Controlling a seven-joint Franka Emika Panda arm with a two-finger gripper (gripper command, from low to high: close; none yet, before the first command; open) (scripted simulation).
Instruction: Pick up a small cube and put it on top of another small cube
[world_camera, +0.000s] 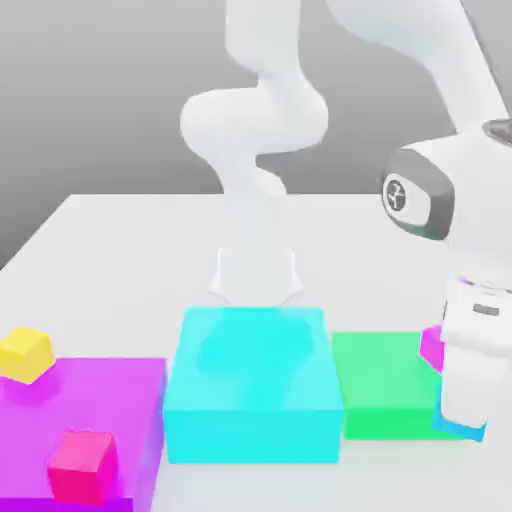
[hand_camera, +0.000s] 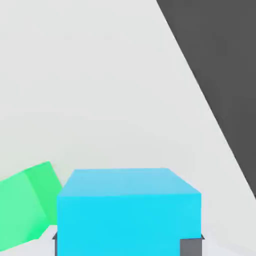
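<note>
Clenched on the small light-blue cube (hand_camera: 129, 220), end effector (world_camera: 466, 412) at the exterior view's right, just beside the green block (world_camera: 385, 385). Directly between the 2 fingers, at the tips: no sideways offset left to close, by the look of the hand view. Near bench (world_camera: 350, 270) level, judging by the exterior view; contact underneath impossible to tell. In hand, probably: the lift, with the stacking still to do. Called for next: straight up first, clear of the green block's edge, then across. Nearest possible base: the magenta cube (world_camera: 432, 347), just to the exterior view's left of the end effector and partly hidden behind it. Well apart, toward the exterior view's left: 2 more, yellow (world_camera: 25, 354) and red (world_camera: 83, 467). Intended base not named. Main risk: a bump against the magenta cube during a low sideways move.
</note>
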